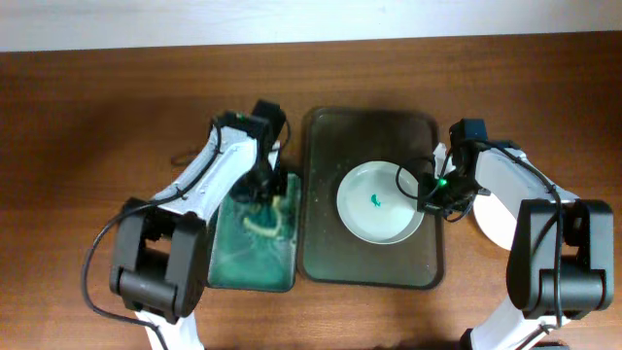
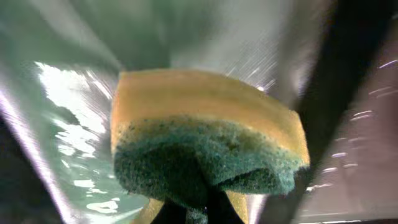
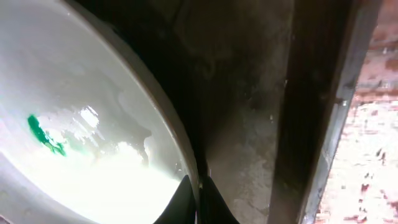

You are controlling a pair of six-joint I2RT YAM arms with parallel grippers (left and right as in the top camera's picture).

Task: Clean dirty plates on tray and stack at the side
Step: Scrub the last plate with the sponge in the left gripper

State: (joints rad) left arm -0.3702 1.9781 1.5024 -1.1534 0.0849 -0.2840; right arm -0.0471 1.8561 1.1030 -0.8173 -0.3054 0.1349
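A white plate [image 1: 379, 202] with a small teal smear [image 1: 375, 201] lies on the dark tray [image 1: 367, 131]. My right gripper [image 1: 425, 192] is shut on this plate's right rim; in the right wrist view the rim [image 3: 186, 155] sits pinched between the fingertips [image 3: 198, 200] and the smear [image 3: 43, 135] shows at the left. Another white plate [image 1: 493, 219] lies on the table to the right, mostly hidden by my right arm. My left gripper [image 1: 260, 191] is over the green tub [image 1: 251, 262] and shut on a yellow-and-green sponge [image 2: 205, 140].
The green tub holds water and sits left of the tray. The tray's right rim [image 3: 323, 112] runs close beside my right gripper. Brown wooden table [image 1: 97, 117] lies all around, with a wall edge at the back.
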